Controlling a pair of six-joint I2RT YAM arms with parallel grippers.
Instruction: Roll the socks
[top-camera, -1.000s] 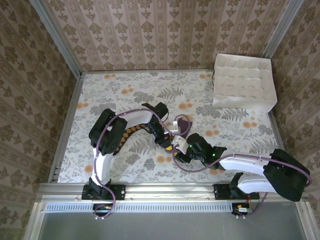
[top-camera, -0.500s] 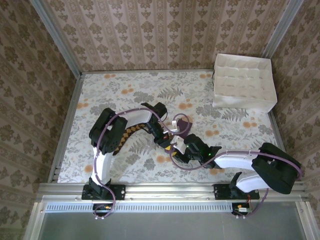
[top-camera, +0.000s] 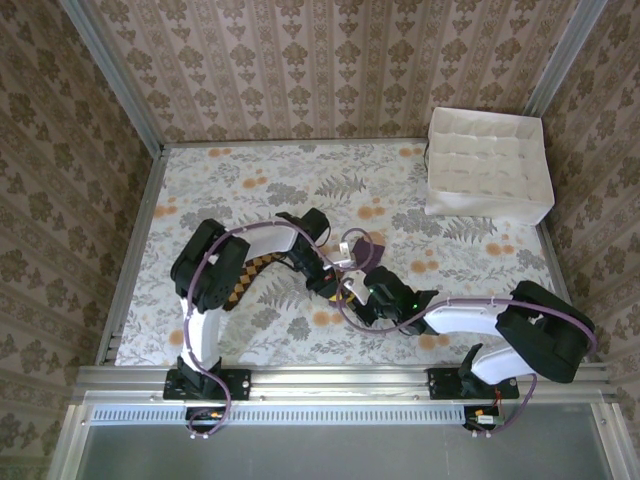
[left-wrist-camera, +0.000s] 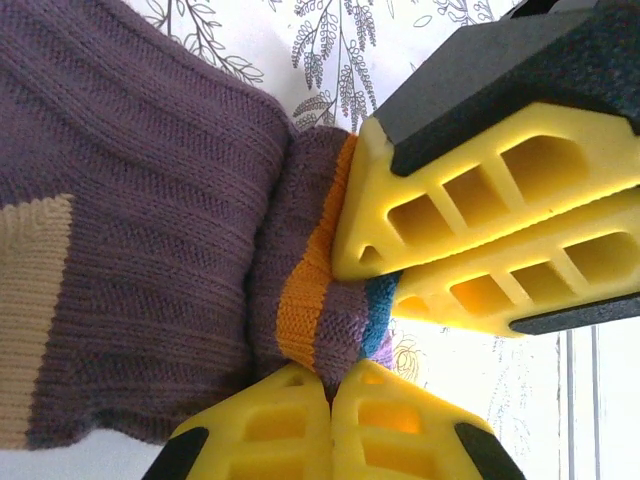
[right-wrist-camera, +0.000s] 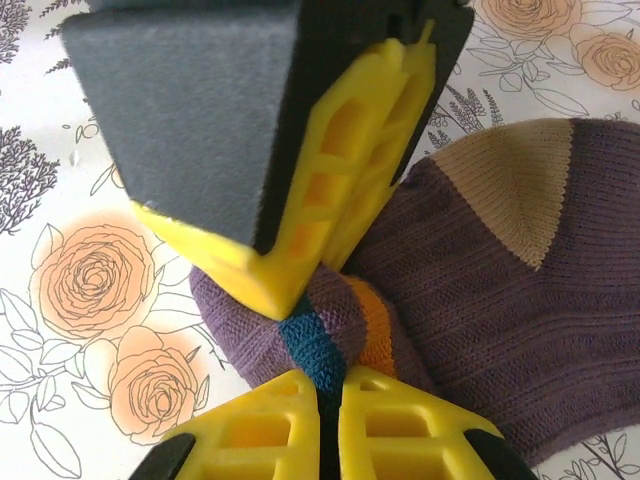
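Since a second ago the right arm has pulled in toward the left, and its fingers, then half open, have come together. Now the right gripper (right-wrist-camera: 328, 385) is clamped on the bunched end of the purple sock (right-wrist-camera: 520, 270), its yellow fingers (right-wrist-camera: 250, 420) pinching the fold right at the blue stripe, with the orange stripe just beside it. The left gripper (left-wrist-camera: 330, 385) is pressed closed on the same bunched end from the opposite side, biting the fabric at the orange band. Both sets of fingertips sit almost touching each other around that small roll.

I see the rest of the purple sock spreading flat away from the grip, its tan heel patch (right-wrist-camera: 520, 190) facing up, on the floral table (top-camera: 230, 180). From above, the sock lies near the middle of the table, just far of where the two grippers meet. The brown diamond-checked sock (top-camera: 250, 272) lies to the left, partly under the left arm. A white divided box (top-camera: 488, 165) sits in the far right corner, well apart from both socks.
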